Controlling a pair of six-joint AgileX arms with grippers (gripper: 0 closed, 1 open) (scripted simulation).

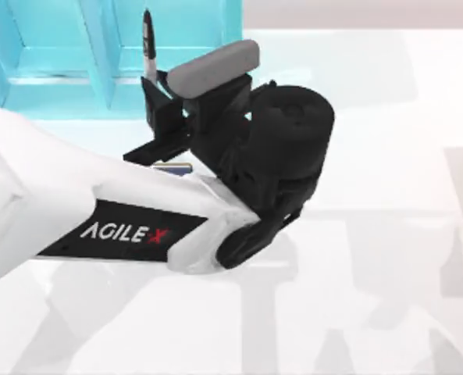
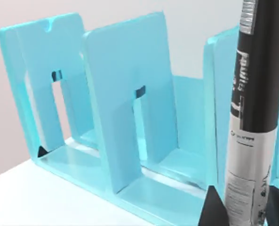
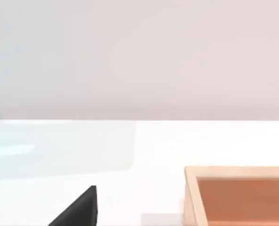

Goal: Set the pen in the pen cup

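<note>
A large turquoise shelf unit (image 1: 98,55) is standing along the far left of the white table (image 1: 372,234), its upright dividers rising close in the left wrist view. The left arm (image 1: 98,211) is reaching across the table's left half toward that unit, and the left gripper (image 1: 162,117) is holding the pen (image 1: 148,43) upright between its fingers, closed on the lower barrel; the pen's black-and-white body is standing tall in the left wrist view, with the dark fingertips (image 2: 211,207) flanking its base. Just beneath the gripper, a small sliver of blue with a gold edge (image 1: 172,168) is peeking out, which is likely the pen cup, though the arm is covering nearly all of it.

Judging from this, the carry is nearing its end: the pen would best be kept vertical, brought squarely over the cup's opening, lowered inside and only then released, so it neither tips nor catches the rim.

The cup's opening and its exact offset from the pen tip are hidden. The right arm is sitting parked off to the right, near a tan wooden box (image 3: 238,195); whether its gripper is open is impossible to tell.
</note>
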